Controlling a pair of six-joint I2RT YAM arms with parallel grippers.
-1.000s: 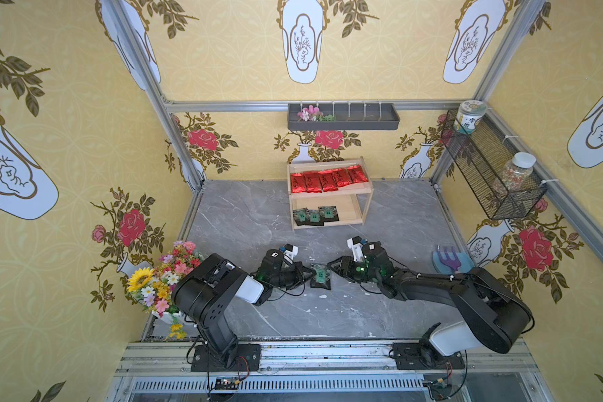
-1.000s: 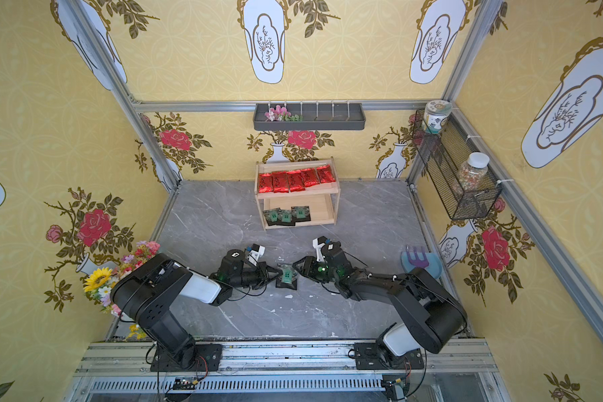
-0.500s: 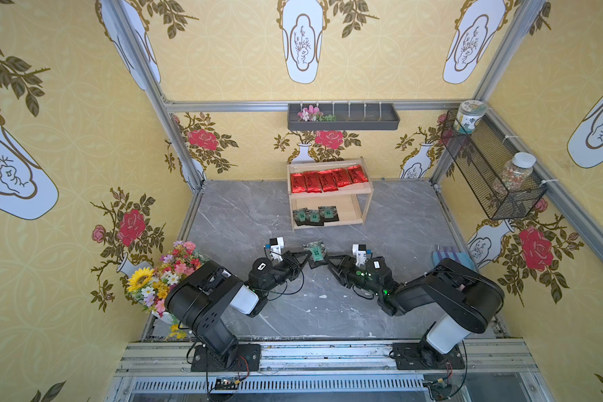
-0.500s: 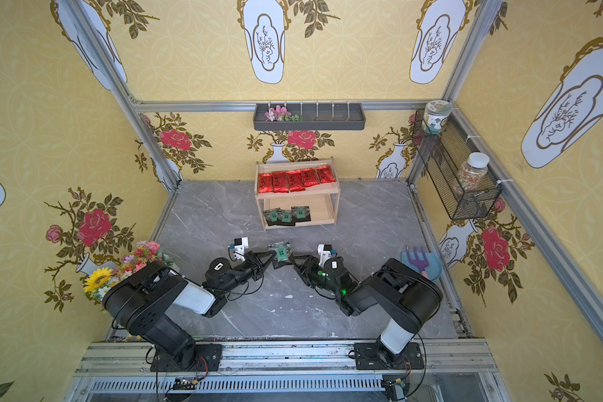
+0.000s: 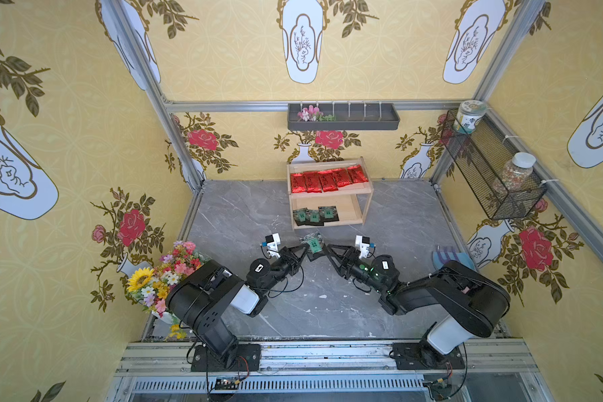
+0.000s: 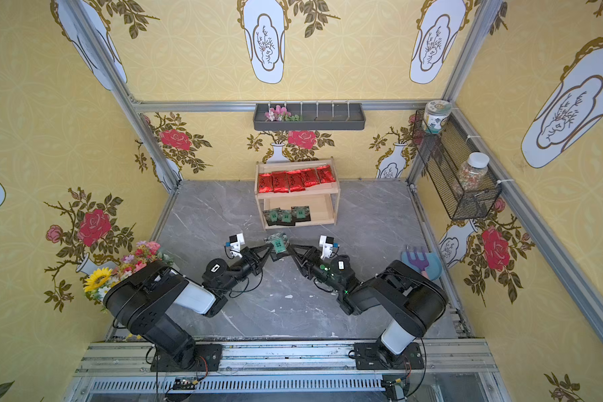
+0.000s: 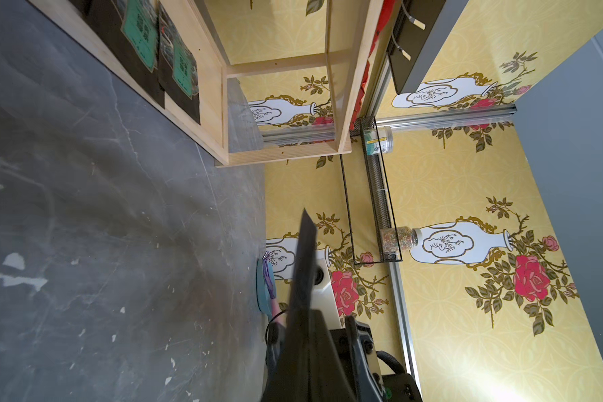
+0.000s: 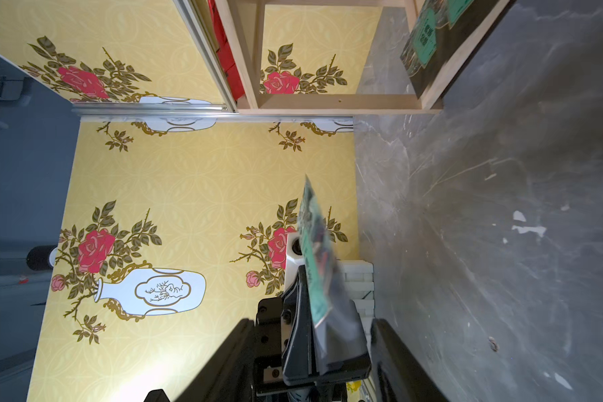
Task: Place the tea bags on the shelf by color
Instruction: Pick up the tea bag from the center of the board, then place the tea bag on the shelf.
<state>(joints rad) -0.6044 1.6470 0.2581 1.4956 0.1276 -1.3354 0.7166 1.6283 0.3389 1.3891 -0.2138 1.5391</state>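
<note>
One squarish dark packet (image 5: 313, 243) with a green centre label is hanging well above the grey marbled counter (image 5: 241, 215), in front of the shelf (image 5: 331, 194) and apart from it. We are seeing it tilted, its glossy foil crinkling and catching the light. In the left wrist view the packet (image 7: 305, 261) is showing edge-on, as a thin dark blade. The left fingers (image 5: 298, 248) are clamping it tight by one edge. The right fingers (image 5: 336, 251) are standing parted on either side of the packet's end, gripping nothing; we cannot tell whether they are touching it.

Behind, five shiny red sachets (image 5: 328, 179) with dark script are lying side by side along the shelf's upper tier, filling most of it. Three more dark packets (image 5: 315, 215) with green labels are lying flat and overlapping on the lower tier, bunched toward the end nearer the left arm.
</note>
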